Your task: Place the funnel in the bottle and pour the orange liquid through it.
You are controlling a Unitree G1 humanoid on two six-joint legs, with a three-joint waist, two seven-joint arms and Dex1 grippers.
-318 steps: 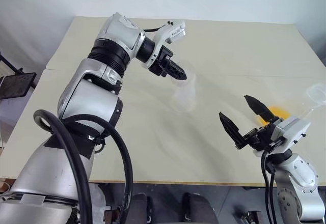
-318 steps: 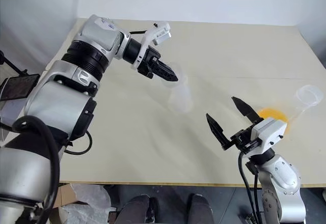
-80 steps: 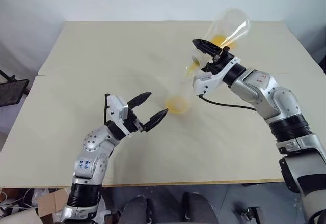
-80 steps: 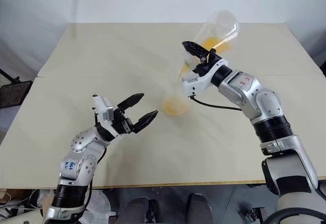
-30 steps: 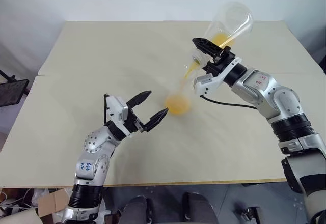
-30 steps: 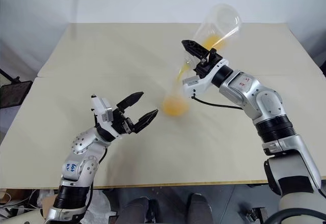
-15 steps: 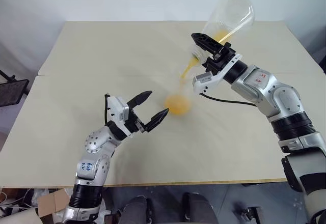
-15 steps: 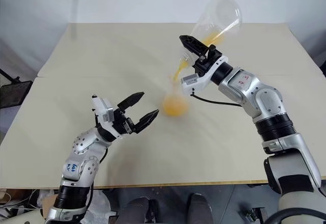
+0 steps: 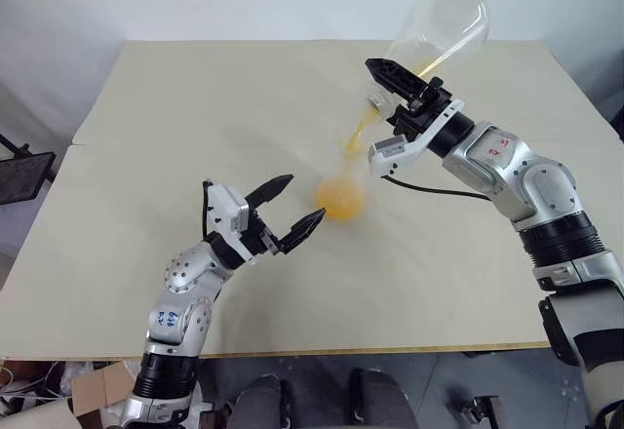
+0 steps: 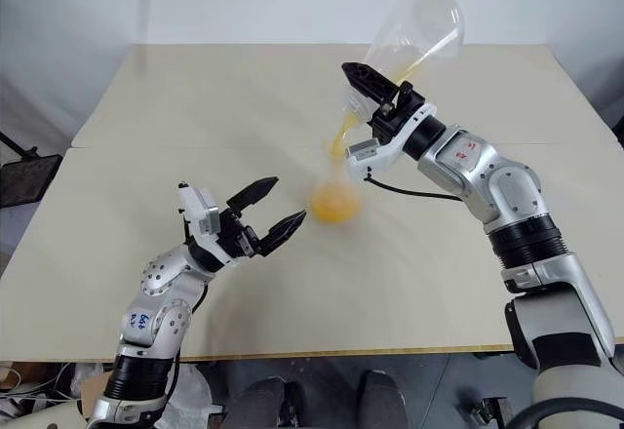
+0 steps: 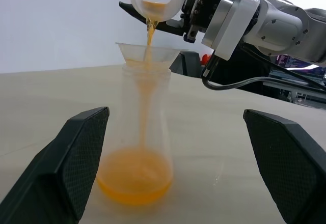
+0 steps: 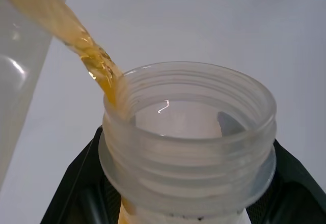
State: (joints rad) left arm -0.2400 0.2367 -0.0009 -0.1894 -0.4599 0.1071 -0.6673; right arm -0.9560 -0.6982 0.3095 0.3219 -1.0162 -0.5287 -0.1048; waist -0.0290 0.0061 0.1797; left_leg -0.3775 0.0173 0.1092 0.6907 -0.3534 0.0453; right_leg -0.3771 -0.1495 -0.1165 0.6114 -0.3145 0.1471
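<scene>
Orange liquid (image 11: 135, 175) pools in the base of the bottle (image 11: 138, 132), which stands upright on the counter (image 9: 195, 107) with the clear funnel (image 11: 147, 56) seated in its mouth. Above the bottle, the right claw (image 9: 395, 88) is clamped on the neck of a large clear flask (image 9: 444, 24), tipped mouth-down so a thin orange stream falls into the funnel. Just beside the bottle, the left claw (image 9: 292, 210) hangs spread wide, holding nothing.
</scene>
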